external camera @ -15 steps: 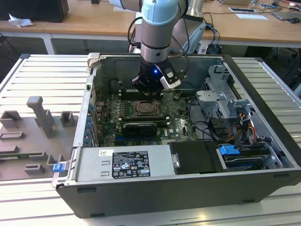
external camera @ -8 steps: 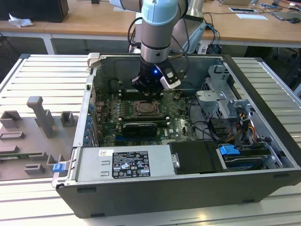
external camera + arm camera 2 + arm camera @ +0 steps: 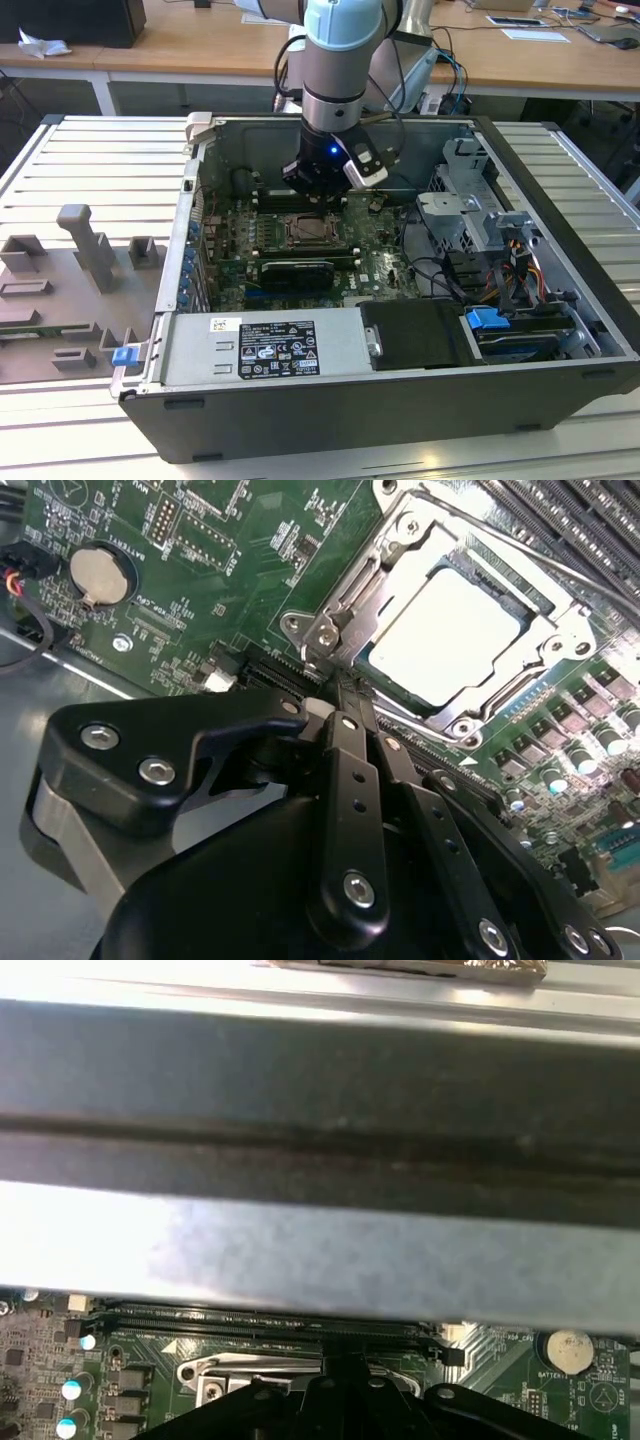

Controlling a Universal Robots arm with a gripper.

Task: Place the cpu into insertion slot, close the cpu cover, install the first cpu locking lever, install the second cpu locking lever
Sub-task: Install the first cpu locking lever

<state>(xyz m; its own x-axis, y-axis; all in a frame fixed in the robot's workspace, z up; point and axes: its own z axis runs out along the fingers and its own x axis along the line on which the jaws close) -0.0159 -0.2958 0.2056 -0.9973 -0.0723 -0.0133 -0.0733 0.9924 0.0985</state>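
Note:
The cpu (image 3: 448, 630) lies flat in the insertion slot (image 3: 310, 232), its pale face showing through the window of the cpu cover (image 3: 352, 615). The cover lies down over it as a silver frame. A thin lever rod (image 3: 545, 558) runs along the socket's far side next to the memory slots. My gripper (image 3: 343, 692) is shut, its two black fingers (image 3: 350, 780) pressed together with nothing between them. Their tips are at the socket's edge by a hinge screw (image 3: 325, 637). In the exterior view the gripper (image 3: 318, 190) hangs just above the socket inside the open case.
A long black card (image 3: 297, 270) lies in front of the socket, and a power supply (image 3: 260, 345) sits nearer the case's front wall. A drive cage (image 3: 470, 215) with cables stands at the exterior view's right. The grey case wall (image 3: 320, 1110) is close to the wrist. A coin battery (image 3: 100, 572) sits on the board.

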